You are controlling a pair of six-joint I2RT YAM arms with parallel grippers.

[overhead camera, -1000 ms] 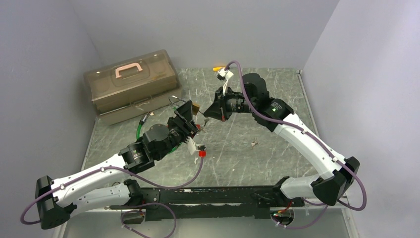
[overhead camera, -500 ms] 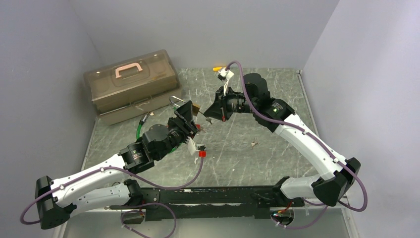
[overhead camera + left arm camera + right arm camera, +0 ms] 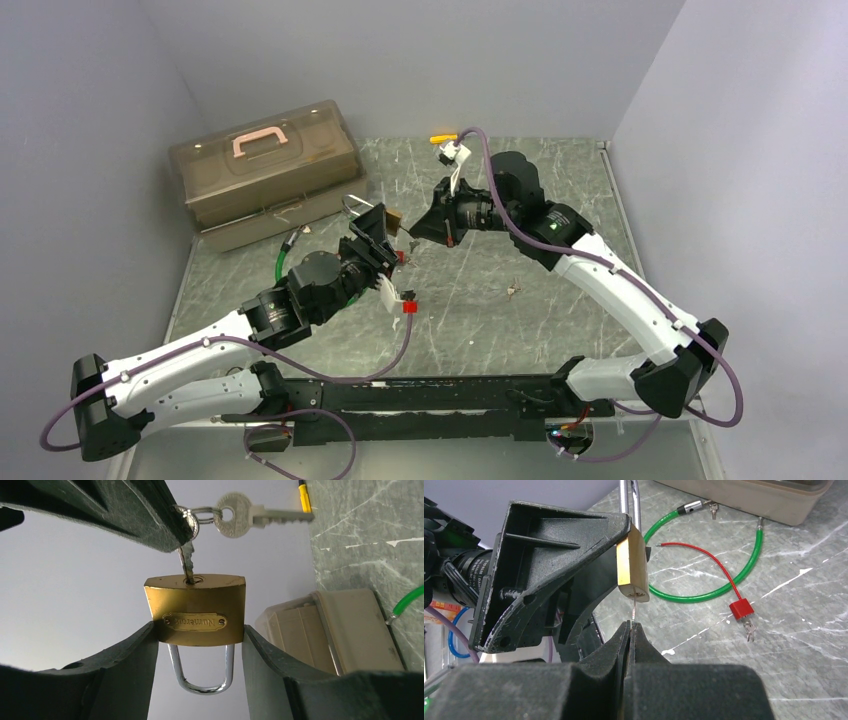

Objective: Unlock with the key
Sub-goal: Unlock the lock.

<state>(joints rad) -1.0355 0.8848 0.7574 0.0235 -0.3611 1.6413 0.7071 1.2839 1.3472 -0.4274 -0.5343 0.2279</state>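
Padlock [image 3: 195, 609] held in the air over mid-table, between the two arms; key [image 3: 186, 562] in the keyway, shackle closed.
Left gripper [image 3: 198, 630] pinches the brass body by its side faces. Right gripper [image 3: 631, 626] is pressed shut on the key head, with a spare key [image 3: 240, 519] dangling off the ring. The body looks rigid, dense and smooth, so it will likely twist in the pads under torque. The key is thin and best gripped flat on its head. The table [image 3: 560, 300] is hard and marbled, with grey walls close by and a toolbox [image 3: 265, 170] at far left.
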